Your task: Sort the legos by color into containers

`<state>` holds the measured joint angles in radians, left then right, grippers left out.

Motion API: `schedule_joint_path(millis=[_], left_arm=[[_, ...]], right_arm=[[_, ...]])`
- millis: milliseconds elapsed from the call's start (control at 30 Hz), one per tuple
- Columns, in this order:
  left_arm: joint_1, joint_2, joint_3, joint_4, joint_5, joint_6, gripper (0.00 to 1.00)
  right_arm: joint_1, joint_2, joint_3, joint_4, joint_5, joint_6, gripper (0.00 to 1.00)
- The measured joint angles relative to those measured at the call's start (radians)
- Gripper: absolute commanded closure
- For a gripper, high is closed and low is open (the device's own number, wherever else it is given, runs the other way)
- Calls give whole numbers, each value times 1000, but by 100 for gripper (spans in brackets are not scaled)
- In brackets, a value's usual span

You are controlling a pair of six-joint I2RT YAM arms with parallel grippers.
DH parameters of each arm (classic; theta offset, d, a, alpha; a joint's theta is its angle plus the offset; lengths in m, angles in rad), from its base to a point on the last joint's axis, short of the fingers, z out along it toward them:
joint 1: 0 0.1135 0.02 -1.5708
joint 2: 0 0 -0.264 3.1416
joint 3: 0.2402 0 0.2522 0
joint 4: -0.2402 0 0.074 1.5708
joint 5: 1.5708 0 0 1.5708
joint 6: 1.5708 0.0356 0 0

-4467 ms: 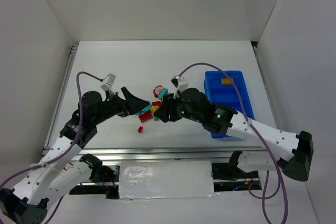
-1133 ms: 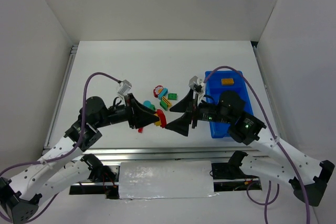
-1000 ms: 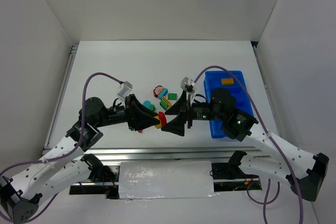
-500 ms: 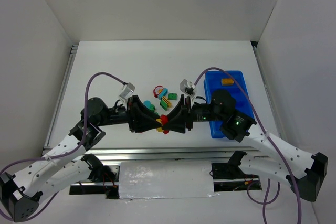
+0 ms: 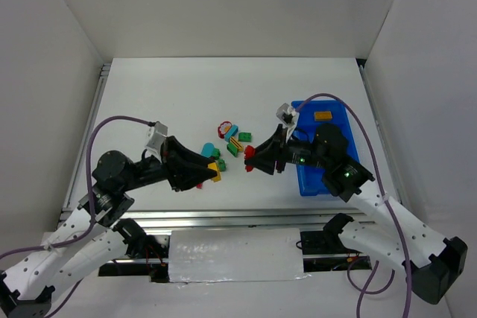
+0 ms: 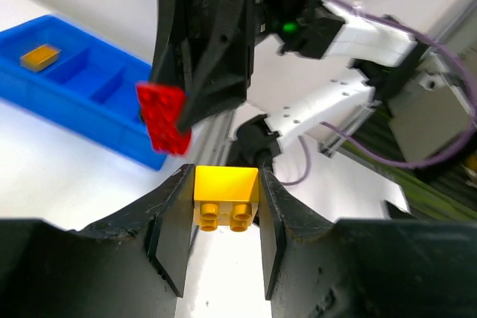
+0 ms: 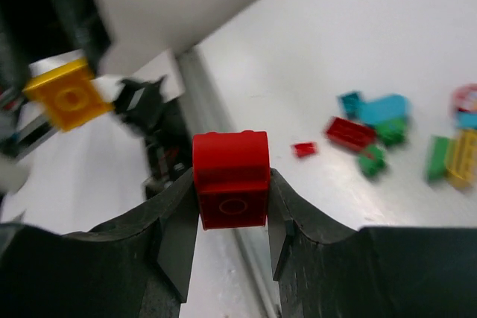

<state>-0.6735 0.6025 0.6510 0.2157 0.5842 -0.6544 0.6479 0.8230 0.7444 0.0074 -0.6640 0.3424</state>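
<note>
Left gripper (image 6: 223, 232) clamps a yellow brick (image 6: 226, 191), right gripper (image 7: 231, 247) a red brick (image 7: 231, 184), toward the table's (image 5: 186, 94) near edge. Light, stiff, slick plastic: flat opposite sides likely grip best.

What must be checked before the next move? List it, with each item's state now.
1. Left gripper shut on the yellow brick: ok.
2. Right gripper shut on the red brick: ok.
3. The two bricks apart, not joined: ok.
4. Tray has free compartments; only an orange piece shows in one: ok.
5. Which compartment is meant for red: cannot tell.
6. Everything sorted: not ok, loose pieces remain outside the tray.
</note>
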Motion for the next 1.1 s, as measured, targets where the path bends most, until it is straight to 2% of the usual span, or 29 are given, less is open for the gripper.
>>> schedule_joint_path(millis=[67, 133, 267, 367, 500, 700, 800, 900, 967, 1000, 1033, 1100], left_arm=[[0, -9, 19, -63, -49, 22, 100], [0, -4, 50, -138, -108, 43, 100], [0, -5, 102, -293, -246, 80, 100], [0, -20, 106, -380, -319, 99, 100], [0, -45, 106, -465, -373, 107, 100], [0, -76, 107, -518, -414, 109, 100], [0, -76, 107, -524, -418, 109, 100], [0, -72, 107, -523, -416, 110, 100], [0, -65, 107, -523, -412, 109, 100], [0, -61, 107, -523, -411, 109, 100], [0, -58, 107, -523, -410, 109, 100], [0, -55, 107, -523, -407, 110, 100]], right_arm=[[-35, 12, 20, -76, 116, 10, 100], [-86, 73, 77, -182, 332, 55, 100], [-299, 274, 227, -335, 713, 178, 100], [-452, 344, 213, -391, 866, 272, 100], [-587, 375, 180, -408, 952, 369, 100], [-669, 512, 181, -366, 985, 447, 99], [-693, 571, 181, -354, 984, 466, 90], [-703, 596, 181, -335, 981, 475, 86], [-703, 608, 184, -322, 974, 476, 76], [-703, 617, 188, -318, 969, 476, 54], [-703, 626, 191, -314, 965, 475, 39], [-703, 640, 193, -303, 960, 481, 24]])
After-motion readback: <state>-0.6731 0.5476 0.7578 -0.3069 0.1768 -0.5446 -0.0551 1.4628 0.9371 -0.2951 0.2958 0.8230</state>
